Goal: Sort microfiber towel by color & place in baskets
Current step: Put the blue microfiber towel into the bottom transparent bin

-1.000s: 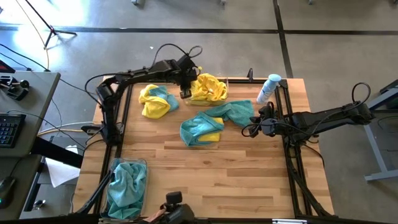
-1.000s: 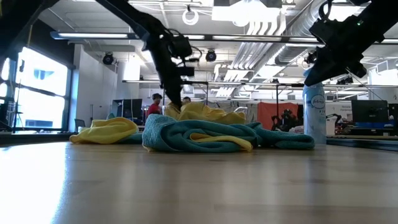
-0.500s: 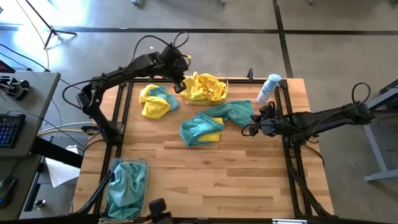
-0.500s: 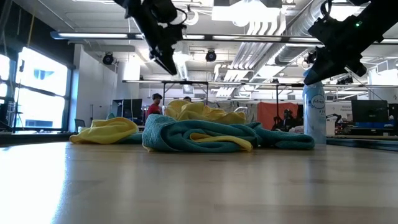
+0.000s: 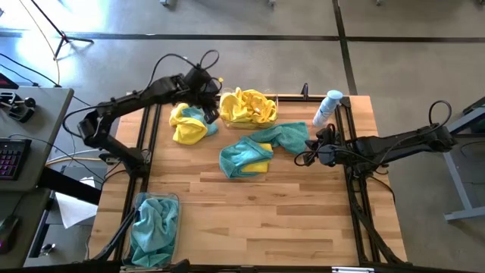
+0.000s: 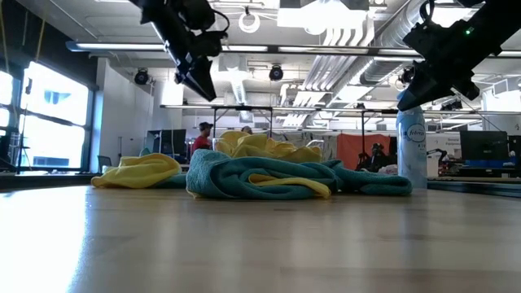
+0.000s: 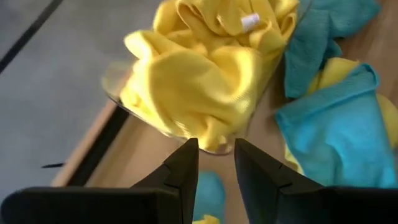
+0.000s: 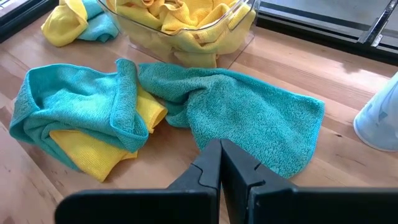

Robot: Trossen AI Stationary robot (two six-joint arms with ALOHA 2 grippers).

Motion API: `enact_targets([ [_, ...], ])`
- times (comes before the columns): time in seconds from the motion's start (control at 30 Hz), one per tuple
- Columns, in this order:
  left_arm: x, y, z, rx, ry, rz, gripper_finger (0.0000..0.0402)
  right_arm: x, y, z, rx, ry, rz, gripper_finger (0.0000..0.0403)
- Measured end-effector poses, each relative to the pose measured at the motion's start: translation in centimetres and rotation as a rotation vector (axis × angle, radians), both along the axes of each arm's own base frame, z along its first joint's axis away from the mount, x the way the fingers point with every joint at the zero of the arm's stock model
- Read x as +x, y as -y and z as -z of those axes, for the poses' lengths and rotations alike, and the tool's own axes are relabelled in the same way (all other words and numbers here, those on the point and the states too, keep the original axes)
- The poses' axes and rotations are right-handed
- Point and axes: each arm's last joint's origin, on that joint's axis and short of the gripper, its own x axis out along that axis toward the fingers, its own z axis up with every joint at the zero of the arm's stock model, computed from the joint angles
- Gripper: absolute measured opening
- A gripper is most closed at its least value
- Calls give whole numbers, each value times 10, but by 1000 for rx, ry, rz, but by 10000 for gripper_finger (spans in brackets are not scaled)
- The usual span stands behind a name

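A clear basket (image 5: 270,101) at the table's far edge holds yellow microfiber towels (image 5: 246,108), also seen in the left wrist view (image 7: 205,68). A second basket (image 5: 171,200) at the near left corner holds teal towels (image 5: 154,226). Loose towels lie on the table: a yellow and teal bunch (image 5: 188,124), a teal one folded over a yellow one (image 5: 244,158), and a teal one (image 5: 286,137). My left gripper (image 5: 209,97) hangs open and empty, high above the far basket's left end. My right gripper (image 5: 305,158) is shut and empty, hovering beside the teal towel (image 8: 249,118).
A white and blue spray bottle (image 5: 326,108) stands upright at the far right, next to the right arm. Black frame rails run along the table's left and right edges. Bare wood lies across the table's middle and near right.
My left gripper has risen from the left end of the far basket, where it was low at the yellow towels, and drawn back toward the table's left edge, rolling its wrist as it went. The towels and my right arm have kept still.
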Motion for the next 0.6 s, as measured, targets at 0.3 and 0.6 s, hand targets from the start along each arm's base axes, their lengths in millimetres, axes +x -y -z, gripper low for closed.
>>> enact_targets([
  [0.3, 12, 44, 22, -51, 29, 57, 92, 0, 0, 0, -1, 0, -1, 0],
  [0.6, 30, 73, 32, -245, 84, -198, 92, 0, 0, 0, -16, -10, -15, 0],
])
